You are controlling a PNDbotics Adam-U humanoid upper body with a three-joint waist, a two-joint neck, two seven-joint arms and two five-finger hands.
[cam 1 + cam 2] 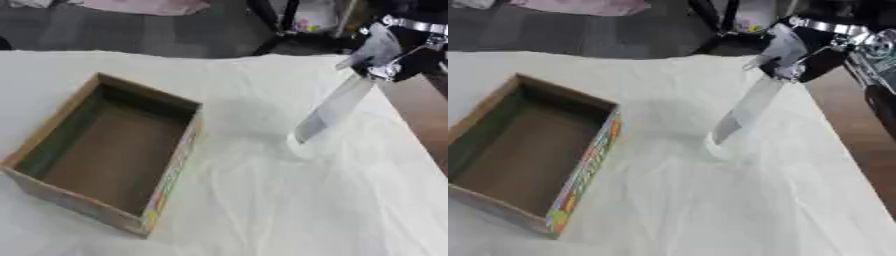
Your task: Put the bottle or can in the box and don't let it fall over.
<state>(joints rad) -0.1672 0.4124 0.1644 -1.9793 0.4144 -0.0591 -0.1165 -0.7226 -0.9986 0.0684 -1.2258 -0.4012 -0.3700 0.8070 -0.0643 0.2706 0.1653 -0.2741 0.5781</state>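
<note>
A clear, pale bottle point(745, 110) leans steeply, its top up and to the right, its lower end at the white cloth about mid-table. My right hand point(802, 55), black with silver parts, comes in from the upper right corner and is curled round the bottle's upper end. Whether the bottle's base touches the cloth I cannot tell. The open cardboard box point(61, 115) lies to the left of the bottle, with a brown floor, nothing inside it, and a colourful printed right wall point(171, 175). A stretch of bare cloth separates box and bottle. My left hand does not show.
A wrinkled white cloth point(289, 210) covers the table. The cloth's right edge point(411, 135) runs close beside the bottle, with brown wood beyond. Dark stands and clutter point(289, 20) sit past the far edge.
</note>
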